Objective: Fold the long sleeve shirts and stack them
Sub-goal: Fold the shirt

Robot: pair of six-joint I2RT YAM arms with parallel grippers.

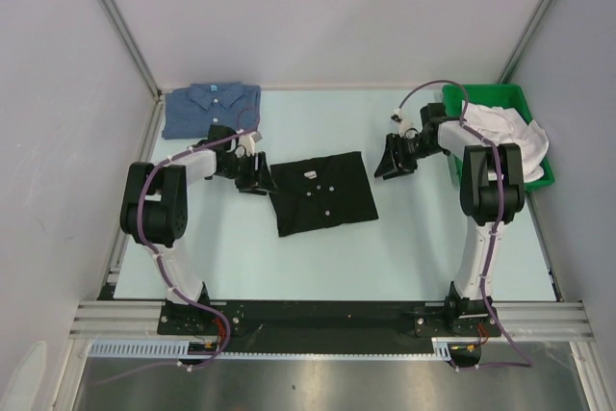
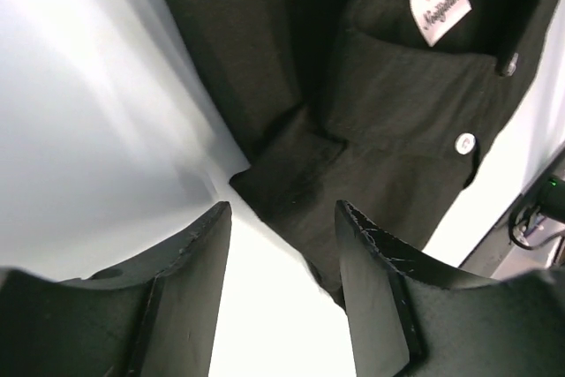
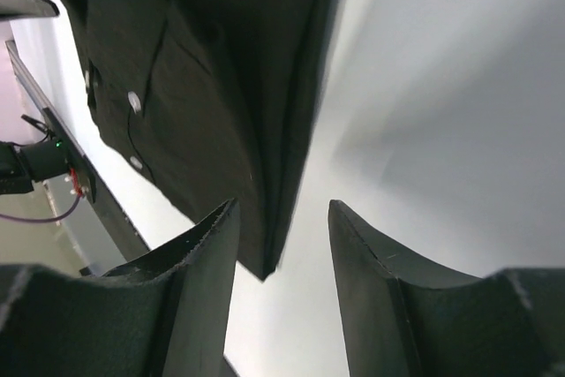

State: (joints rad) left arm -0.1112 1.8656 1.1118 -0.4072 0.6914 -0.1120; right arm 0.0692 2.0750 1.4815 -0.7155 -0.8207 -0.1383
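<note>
the pale worktop [image 1: 423, 238] carries everything. the black shirt [image 1: 322, 192] lies near its middle, folded into a compact rectangle, front up, with its collar end toward the back wall. the blue shirt [image 1: 210, 110] sits folded in the far left corner, well apart from the black one. a green bin [image 1: 478, 93] at the far right holds a white cloth [image 1: 505, 127]. i cannot tell what kind of cloth it is.

as i judge it, the folding of both shirts looks done or nearly so. the stacking is what is left, since the two lie apart, neither on the other.

the left gripper [image 1: 258, 180] hangs just beside the black shirt's left edge, fingers spread and holding nothing. the right gripper [image 1: 388, 166] is just off the opposite edge, likewise spread and empty.

only the overhead view shows the blue shirt, the bin and how the two arms flank the black shirt. the left wrist view shows close up the white neck label [image 2: 440, 2] and a pale button [image 2: 464, 141] below the collar. it also shows a folded corner of cloth lying loose beyond the gap between the fingers. the right wrist view shows the layered fold along the shirt's side edge, which cannot be made out from above, and small buttons [image 3: 134, 101] close up.
</note>
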